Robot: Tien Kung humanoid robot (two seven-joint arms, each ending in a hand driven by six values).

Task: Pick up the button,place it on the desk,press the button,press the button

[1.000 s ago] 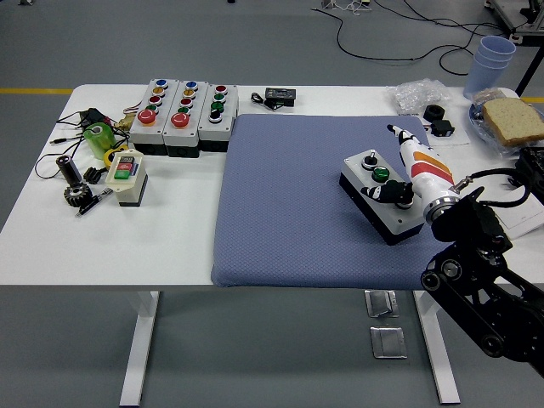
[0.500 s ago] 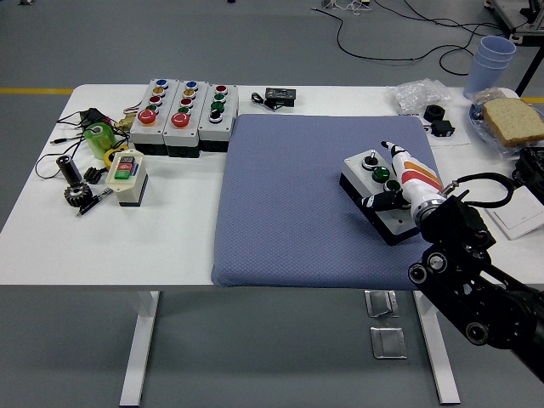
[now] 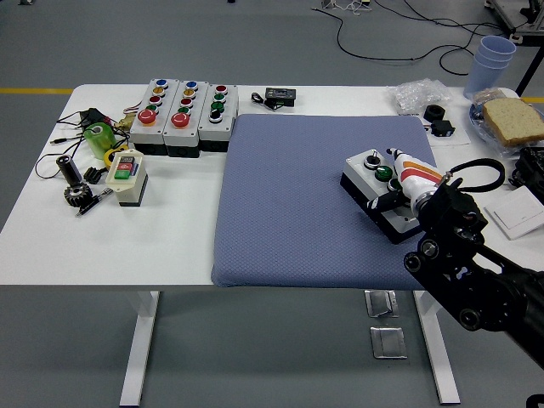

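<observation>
Grey button box (image 3: 374,197), green button

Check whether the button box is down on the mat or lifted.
Down: the button box lies flat on the blue mat, right hand over it.

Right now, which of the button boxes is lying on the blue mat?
The grey button box under the right hand. The other three boxes stand together on bare table beyond the blue mat.

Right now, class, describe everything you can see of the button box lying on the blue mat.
The button box is a small rectangular case with a white top and black sides, probably plastic. A black knob and a green button show on top; a third button is partly hidden. It lies flat, turned at an angle, on the right part of the blue mat. The right hand rests over it.
</observation>
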